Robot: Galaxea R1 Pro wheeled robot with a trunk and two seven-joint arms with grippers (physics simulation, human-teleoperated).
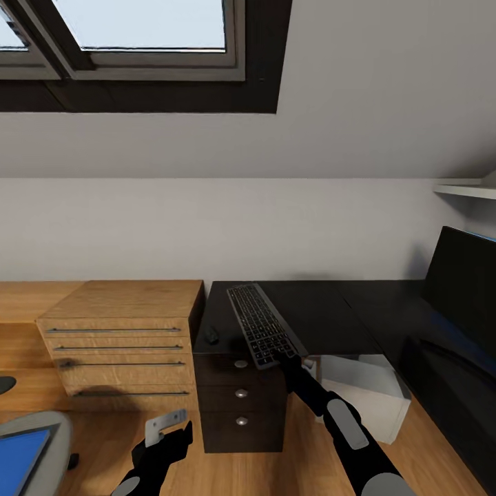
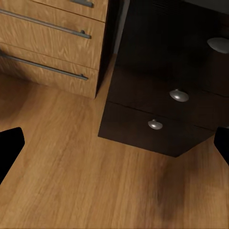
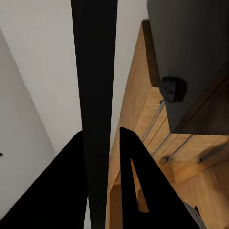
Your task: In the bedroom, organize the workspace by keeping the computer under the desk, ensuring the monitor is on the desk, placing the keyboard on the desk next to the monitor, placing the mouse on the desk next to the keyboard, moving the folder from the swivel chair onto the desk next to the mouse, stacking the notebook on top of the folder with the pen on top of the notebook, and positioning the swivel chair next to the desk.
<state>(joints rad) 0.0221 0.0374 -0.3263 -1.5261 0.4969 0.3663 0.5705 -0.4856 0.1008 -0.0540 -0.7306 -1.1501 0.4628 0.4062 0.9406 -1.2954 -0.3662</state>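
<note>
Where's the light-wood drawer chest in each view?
Head: light-wood drawer chest left of centre, beside the black desk.
Left wrist: handled wooden fronts beside the desk's knobbed drawers.
Right wrist: wood strip between the slim dark keyboard and the desk.
Shared landmark: the desk.

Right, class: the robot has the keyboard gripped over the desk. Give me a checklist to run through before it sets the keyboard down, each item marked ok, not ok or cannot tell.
1. Right gripper shut on the keyboard: ok; the right wrist view shows both fingers flanking its edge.
2. Keyboard over the desk: ok; its near end overhangs the front edge.
3. Keyboard lying flat on the top: cannot tell.
4. Keyboard next to the monitor: not ok; the monitor stands on the far right wing, well apart.
5. Mouse out of the way: ok; it sits beside the keyboard, near the desk's left corner.
6. Left gripper free: ok; open, low, before the drawers.
</note>
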